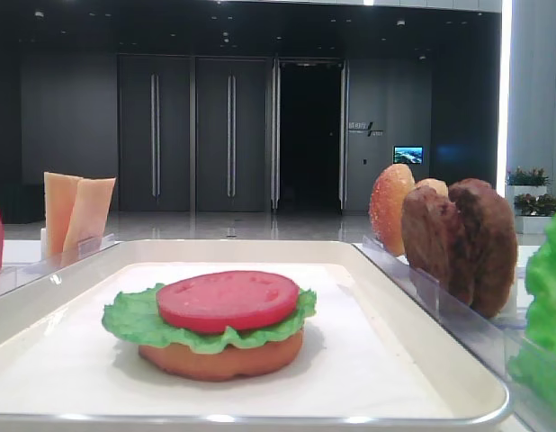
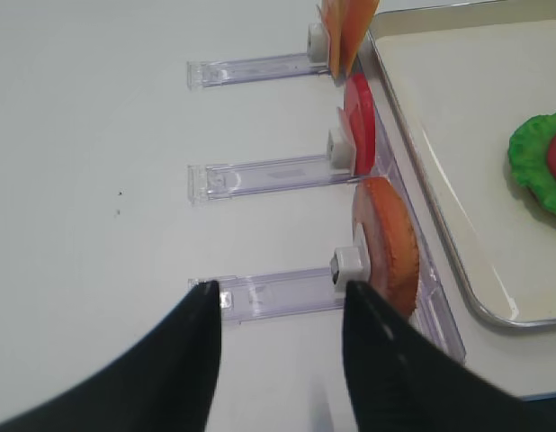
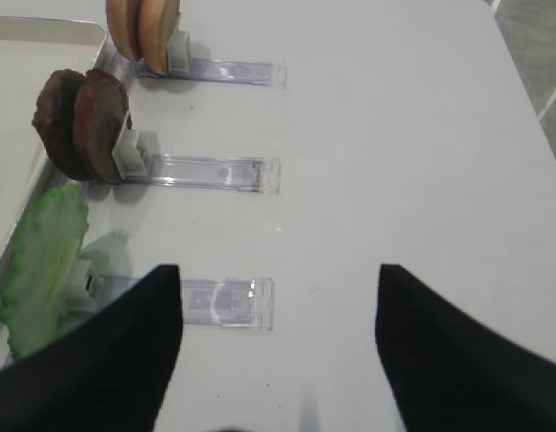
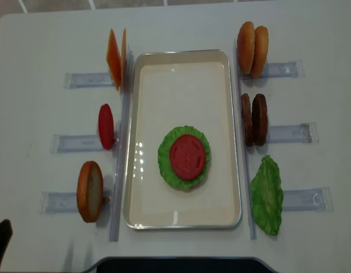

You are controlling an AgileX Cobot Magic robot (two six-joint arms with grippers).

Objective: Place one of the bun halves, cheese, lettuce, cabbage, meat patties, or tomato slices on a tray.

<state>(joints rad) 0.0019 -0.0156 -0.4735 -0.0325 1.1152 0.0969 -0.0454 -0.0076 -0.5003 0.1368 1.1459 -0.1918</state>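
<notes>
1. The tray (image 4: 182, 219), a large shallow cream-white rectangle with a rounded raised rim, sits mid-table; towards its six o'clock end stands a stack of a flat orange-brown bun half (image 1: 222, 355), a ruffled bright green lettuce leaf (image 4: 166, 162) and a smooth red tomato slice (image 4: 187, 156) on top.
2. I'd judge the build partly done: base, leaf and tomato are placed, while patty, cheese and top bun are not yet on it.
3. At nine o'clock of the tray, upright in clear plastic racks (image 4: 78, 142), stand thin pale orange cheese squares (image 4: 115, 58), another red tomato disc (image 4: 105, 126) and a round bun piece (image 4: 90, 191).
4. At three o'clock stand two more bun pieces (image 4: 252, 49), two rough dark brown meat patties (image 4: 254, 119) and a second green leaf (image 4: 267, 195).
5. The left gripper (image 2: 280, 301) hovers over the table at the outer end of the nearest rack, jaws apart and empty.
6. The right gripper (image 3: 280, 297) hangs over bare table beside the leaf's rack, spread wide, grasping nothing.
</notes>
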